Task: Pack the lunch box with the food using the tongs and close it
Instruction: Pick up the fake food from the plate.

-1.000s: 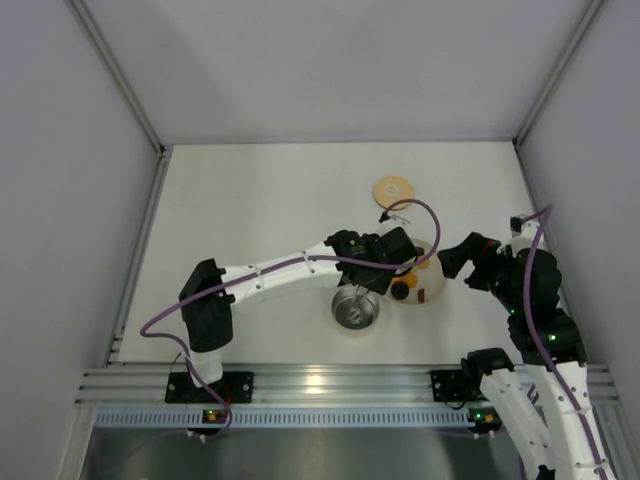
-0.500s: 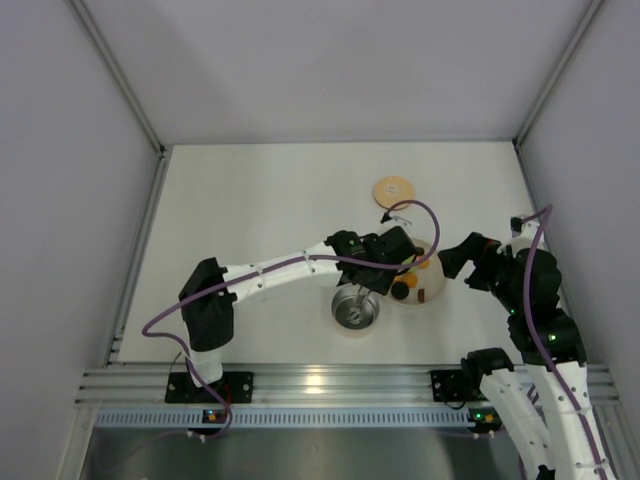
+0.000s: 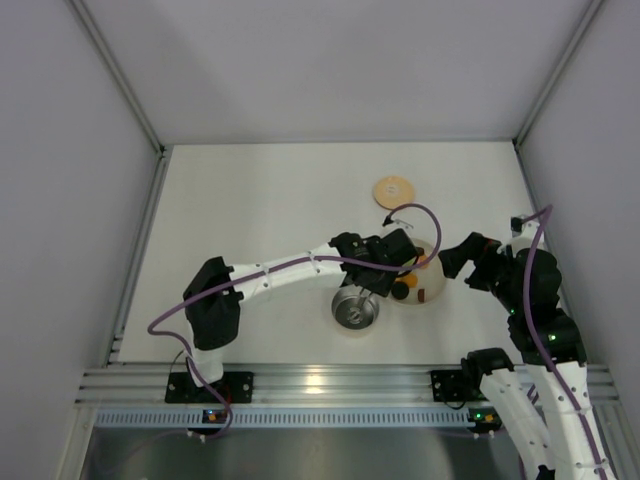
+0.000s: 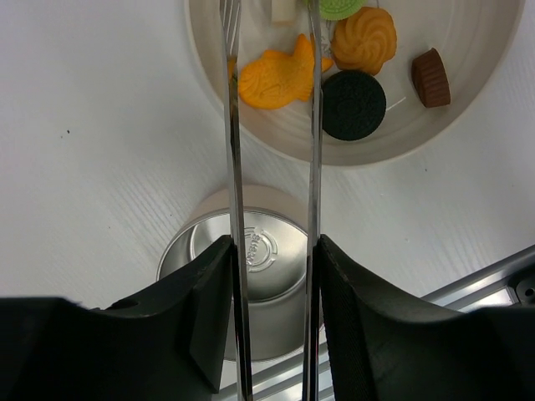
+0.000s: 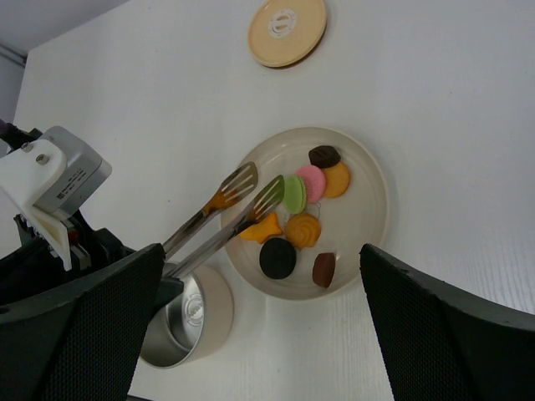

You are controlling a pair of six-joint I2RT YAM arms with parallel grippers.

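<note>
Steel lunch box (image 3: 354,310) sits open nearest the arm bases, upright, just beside the cream plate (image 3: 430,290) on its near-left side. Left gripper (image 4: 273,251) hangs over the box, jaws narrowed onto the tongs (image 4: 232,167), one finger pressing each arm. Tong arms run out over the plate rim with the tips apart. In the left wrist view the orange fish-shaped piece (image 4: 272,79) lies between them; can't tell if they touch it. All the food is on the plate: orange swirl (image 4: 365,40), black round piece (image 4: 354,104), brown piece (image 4: 430,77), green piece (image 5: 293,193), pink piece (image 5: 313,182). Right gripper (image 3: 452,260) hovers at the plate's right edge, jaws wide, holding nothing. Wooden lid (image 3: 393,190) lies flat on the table beyond the plate, well apart from the box.
</note>
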